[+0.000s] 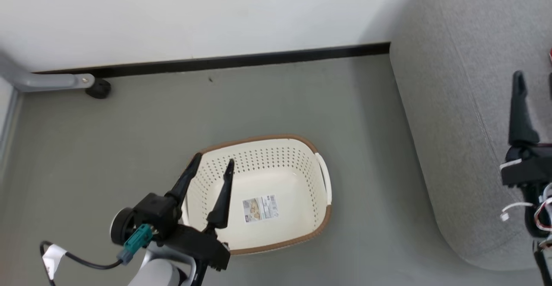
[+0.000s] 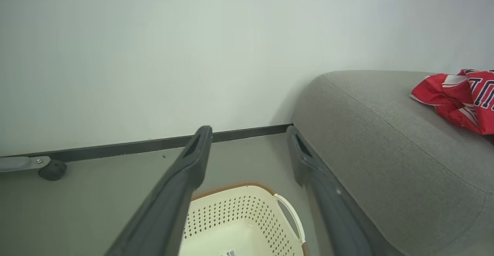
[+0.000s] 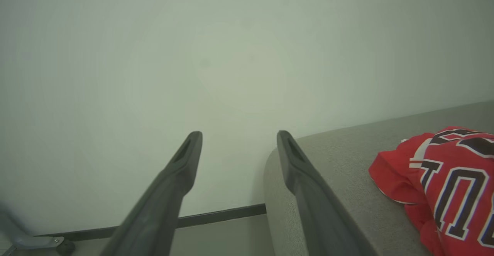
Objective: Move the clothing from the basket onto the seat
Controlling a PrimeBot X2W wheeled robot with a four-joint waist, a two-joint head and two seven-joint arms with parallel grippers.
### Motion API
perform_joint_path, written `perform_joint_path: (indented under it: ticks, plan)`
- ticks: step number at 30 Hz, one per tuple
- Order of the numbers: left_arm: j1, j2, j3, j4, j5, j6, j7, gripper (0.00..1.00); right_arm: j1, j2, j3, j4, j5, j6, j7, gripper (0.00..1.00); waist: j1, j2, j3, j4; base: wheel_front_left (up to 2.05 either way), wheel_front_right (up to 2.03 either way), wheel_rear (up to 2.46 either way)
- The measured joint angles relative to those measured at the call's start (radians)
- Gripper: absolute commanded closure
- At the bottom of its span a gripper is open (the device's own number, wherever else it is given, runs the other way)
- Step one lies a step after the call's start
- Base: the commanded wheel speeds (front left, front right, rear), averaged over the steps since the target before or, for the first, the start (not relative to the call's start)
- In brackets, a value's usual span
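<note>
The grey floor is carrying the basket, which is sitting upright near the seat but apart from it. A grey frame leg is resting on its black foot by the wall. The seat is standing on the floor and bearing the red clothing, which is lying crumpled on top.

The cream-white oval perforated plastic basket stands on the grey-green floor, left of the large light grey fabric seat and before the white wall. The crumpled red fabric clothing lies on the seat, well right of the basket.
</note>
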Motion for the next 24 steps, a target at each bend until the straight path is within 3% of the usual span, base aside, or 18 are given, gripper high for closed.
perform_joint_path:
  ticks: [11,24]
  plan:
    - [0.097,0.013,0.079,0.009,-0.009,0.034,-0.005,0.0,0.127,0.064,0.065,-0.105,-0.014,-0.012,0.009,0.0,0.0,-0.0001,-0.099,0.068,0.0,0.0,0.0]
    - [0.169,0.014,0.162,0.0,0.005,0.054,-0.005,0.0,0.24,0.096,0.108,-0.151,-0.048,-0.038,0.019,0.0,0.0002,-0.0001,-0.164,0.078,0.0,0.0,0.0]
